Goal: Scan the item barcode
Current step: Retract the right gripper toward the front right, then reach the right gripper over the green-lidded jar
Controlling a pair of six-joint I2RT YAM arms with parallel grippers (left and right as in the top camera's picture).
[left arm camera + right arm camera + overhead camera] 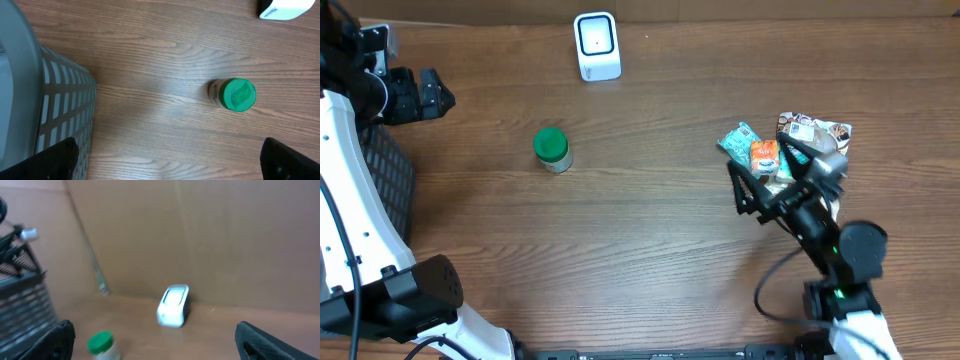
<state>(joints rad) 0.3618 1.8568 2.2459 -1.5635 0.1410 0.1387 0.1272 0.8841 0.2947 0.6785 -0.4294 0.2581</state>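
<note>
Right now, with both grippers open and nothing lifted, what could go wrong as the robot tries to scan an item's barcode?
1. The packets lie heaped and overlapping by the right gripper; closing there might pinch two at once.
2. The scanner stands far from the pile, so a loosely held packet could slip on the way.
3. The green-lidded jar is upright and round; its barcode may end up facing away from the scanner.

open tabletop [650,200] between jar [552,148] and packet pile [765,150], basket [392,185] walling left edge
</note>
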